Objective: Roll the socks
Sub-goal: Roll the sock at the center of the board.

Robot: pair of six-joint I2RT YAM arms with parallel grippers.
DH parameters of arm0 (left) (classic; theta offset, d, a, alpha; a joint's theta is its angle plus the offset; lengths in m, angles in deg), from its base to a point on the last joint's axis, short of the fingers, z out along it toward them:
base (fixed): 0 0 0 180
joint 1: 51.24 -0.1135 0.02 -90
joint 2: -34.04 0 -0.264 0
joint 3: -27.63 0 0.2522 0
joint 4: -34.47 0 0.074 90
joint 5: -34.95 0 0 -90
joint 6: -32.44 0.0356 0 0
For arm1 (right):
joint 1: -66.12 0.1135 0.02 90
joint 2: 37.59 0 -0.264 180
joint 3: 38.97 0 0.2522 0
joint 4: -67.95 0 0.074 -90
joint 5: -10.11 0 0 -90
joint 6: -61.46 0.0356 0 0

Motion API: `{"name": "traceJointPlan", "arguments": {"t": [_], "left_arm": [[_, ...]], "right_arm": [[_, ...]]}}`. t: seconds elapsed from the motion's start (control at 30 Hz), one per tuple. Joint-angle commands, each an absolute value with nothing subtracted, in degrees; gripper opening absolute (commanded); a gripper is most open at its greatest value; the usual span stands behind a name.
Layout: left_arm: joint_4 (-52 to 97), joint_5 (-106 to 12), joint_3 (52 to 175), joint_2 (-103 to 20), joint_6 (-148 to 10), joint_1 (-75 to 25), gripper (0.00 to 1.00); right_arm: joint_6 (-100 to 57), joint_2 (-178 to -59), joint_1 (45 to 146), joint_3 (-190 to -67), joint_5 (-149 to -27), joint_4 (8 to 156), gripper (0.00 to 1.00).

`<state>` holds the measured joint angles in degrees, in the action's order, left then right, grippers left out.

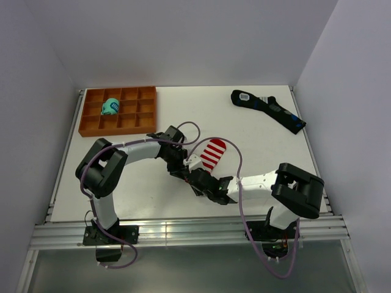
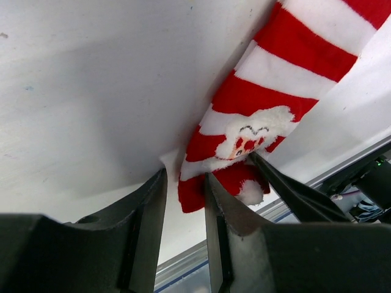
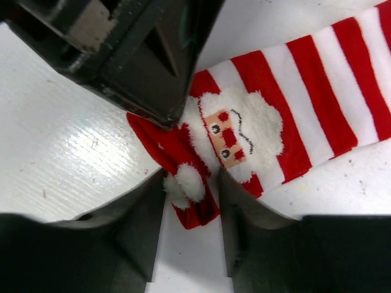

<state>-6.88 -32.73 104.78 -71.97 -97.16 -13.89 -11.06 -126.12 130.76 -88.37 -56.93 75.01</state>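
The red-and-white striped socks (image 1: 214, 152) lie flat near the table's middle, their Santa-face cuff end (image 3: 235, 131) pointing toward the arms. My right gripper (image 3: 191, 177) is open and straddles the red tip with its white pompom (image 3: 189, 182); bare table shows between its fingers below the sock. My left gripper (image 2: 185, 177) is open too, with the cuff's red corner (image 2: 192, 194) between its fingertips. One left finger (image 3: 162, 116) presses on the sock's edge. In the top view the two grippers (image 1: 183, 163) (image 1: 198, 179) meet at the cuff.
An orange compartment tray (image 1: 91, 125) stands at the back left with a teal sock bundle (image 1: 110, 107) in it. A long black sock with blue patches (image 1: 269, 110) lies at the back right. The table's metal front rail (image 1: 183, 232) runs close in front of the grippers.
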Motion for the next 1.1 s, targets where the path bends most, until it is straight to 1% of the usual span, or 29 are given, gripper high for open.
{"name": "traceJointPlan", "arguments": {"t": [0.0,0.07,0.17,0.47,0.63,0.7,0.73,0.9,0.93,1.07], "left_arm": [[-8.0,-31.8,105.6,-72.6,-95.6,-14.1,0.37],[-8.2,-31.7,105.6,-72.6,-95.6,-14.1,0.37],[-8.0,-31.8,105.4,-72.4,-95.6,-14.1,0.37],[-7.4,-32.6,104.2,-71.6,-96.1,-14.1,0.37],[-6.7,-34.7,101.9,-67.9,-98.4,-14.2,0.38],[-5.7,-34.9,100.5,-66.4,-99.5,-14.4,0.38],[-5.2,-35.8,99.5,-65.0,-100.5,-14.5,0.40],[-3.5,-39.1,96.8,-60.7,-103.5,-14.5,0.42],[-3.4,-39.8,96.6,-60.1,-104.1,-14.6,0.44],[-2.5,-43.6,95.8,-57.7,-104.4,-14.6,0.45]], "right_arm": [[-9.9,-126.3,131.3,-90.3,-52.2,75.9,0.40],[-9.6,-126.2,131.3,-90.3,-52.6,75.6,0.31],[-9.2,-125.8,131.3,-90.2,-54.5,75.3,0.26],[-6.1,-122.2,130.9,-89.7,-63.1,75.3,0.25],[-2.3,-121.0,127.1,-88.0,-73.2,73.9,0.24],[-1.1,-120.5,126.3,-87.0,-74.4,73.4,0.24],[-0.5,-120.6,125.3,-86.7,-76.8,73.1,0.24],[3.6,-122.3,123.0,-84.8,-81.6,71.3,0.23],[5.0,-122.5,122.6,-84.3,-82.2,70.6,0.24],[8.8,-124.8,118.3,-81.9,-92.5,65.6,0.24]]}}
